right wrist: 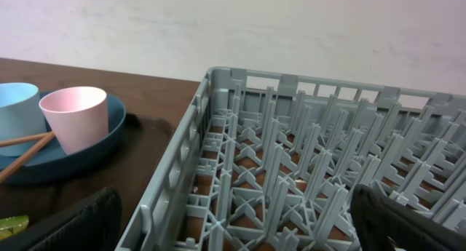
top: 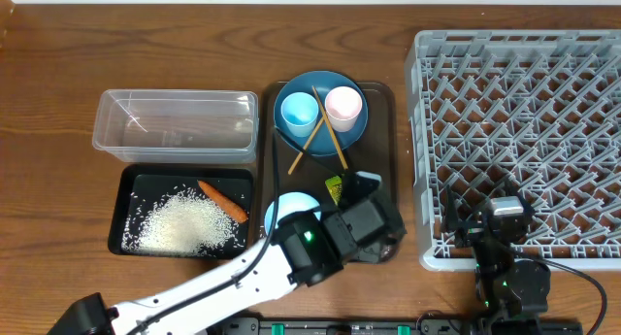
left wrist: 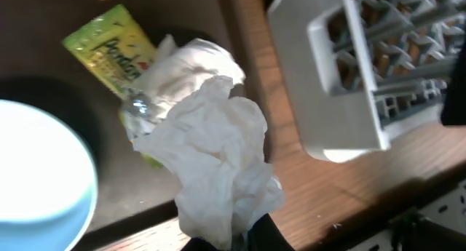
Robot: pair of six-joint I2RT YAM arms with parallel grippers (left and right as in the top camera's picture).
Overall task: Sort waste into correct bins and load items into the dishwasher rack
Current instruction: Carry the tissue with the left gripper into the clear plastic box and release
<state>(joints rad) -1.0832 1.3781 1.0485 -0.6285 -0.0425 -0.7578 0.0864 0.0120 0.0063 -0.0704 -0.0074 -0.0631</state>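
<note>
My left gripper [left wrist: 233,240] is shut on the crumpled white tissue [left wrist: 218,149] and holds it over the front right corner of the brown serving tray [top: 380,150]. In the overhead view the left gripper [top: 374,223] hides the tissue. The yellow-green wrapper [left wrist: 116,47] lies under the tissue on the tray, beside the pale-blue bowl [left wrist: 36,178]. The carrot [top: 223,201] and rice [top: 189,223] lie in the black tray [top: 121,194]. The clear box [top: 175,121] is empty. The light-blue cup [top: 298,112], pink cup [top: 343,105] and chopsticks [top: 320,136] sit on the dark-blue plate [top: 320,83]. My right gripper [right wrist: 240,222] is open and empty over the front left corner of the grey rack [top: 419,160].
The rack [left wrist: 349,69] stands close to the right of the serving tray. The wrapper [top: 335,189] and bowl [top: 289,211] also show in the overhead view next to my left arm. The table's front edge is nearer to me than both grippers.
</note>
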